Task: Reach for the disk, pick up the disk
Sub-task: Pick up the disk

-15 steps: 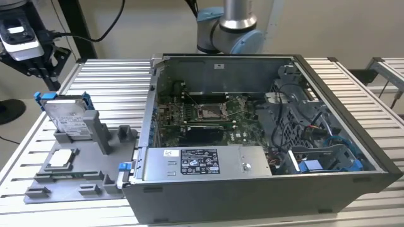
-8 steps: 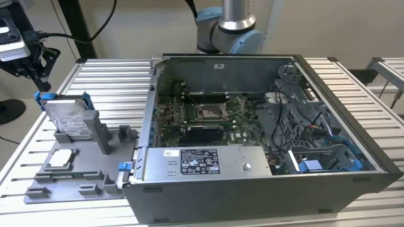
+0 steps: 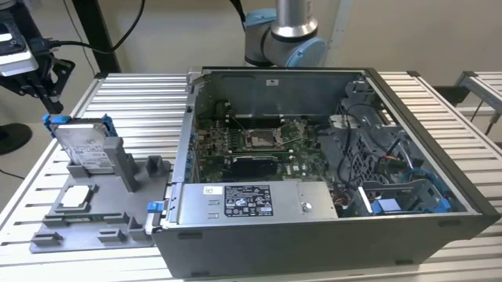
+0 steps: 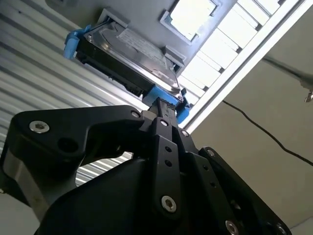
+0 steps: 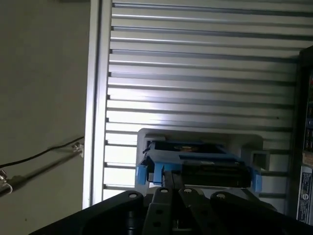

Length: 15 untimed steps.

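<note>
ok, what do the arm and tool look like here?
Arm: silver tube segments with light-blue joint caps. Tool: matte black, angular linkage bars fastened with silver screws, on a rounded black body. In the exterior view a white-grey block sits above it, with a black cable leading off.

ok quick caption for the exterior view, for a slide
Gripper close above the blue-framed disk, which stands upright in a grey fixture beside an open computer case.
</note>
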Each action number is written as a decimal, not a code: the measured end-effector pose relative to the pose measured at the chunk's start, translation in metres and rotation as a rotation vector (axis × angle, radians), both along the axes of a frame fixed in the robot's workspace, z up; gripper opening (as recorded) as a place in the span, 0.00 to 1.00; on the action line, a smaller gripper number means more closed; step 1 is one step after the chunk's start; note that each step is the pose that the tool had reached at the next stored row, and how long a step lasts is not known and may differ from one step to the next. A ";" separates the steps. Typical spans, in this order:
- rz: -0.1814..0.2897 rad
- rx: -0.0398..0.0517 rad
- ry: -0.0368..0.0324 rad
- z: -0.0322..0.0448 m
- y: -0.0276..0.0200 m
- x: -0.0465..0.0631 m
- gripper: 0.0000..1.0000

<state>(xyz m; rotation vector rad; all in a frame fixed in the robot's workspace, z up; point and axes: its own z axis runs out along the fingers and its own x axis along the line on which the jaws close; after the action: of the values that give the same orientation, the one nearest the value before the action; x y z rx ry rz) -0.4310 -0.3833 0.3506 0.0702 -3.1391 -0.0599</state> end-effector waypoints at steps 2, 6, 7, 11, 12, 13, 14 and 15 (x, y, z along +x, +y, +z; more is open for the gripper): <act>0.023 0.0000 0.0000 0.0000 0.0000 0.000 0.00; 0.065 0.0000 -0.0001 0.0000 0.0000 0.000 0.00; 0.074 0.0000 -0.0001 0.0000 0.0000 0.000 0.00; 0.106 0.0001 -0.0002 -0.0001 0.0000 0.000 0.00; 0.113 0.0001 -0.0002 -0.0001 0.0000 0.000 0.00; 0.120 0.0001 -0.0002 -0.0001 0.0000 0.000 0.00; 0.127 0.0000 -0.0002 -0.0001 0.0000 0.000 0.00; 0.134 0.0000 -0.0001 0.0000 0.0000 0.000 0.00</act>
<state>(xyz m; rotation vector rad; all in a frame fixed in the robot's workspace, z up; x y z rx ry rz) -0.4314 -0.3833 0.3506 0.2792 -3.1250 -0.0597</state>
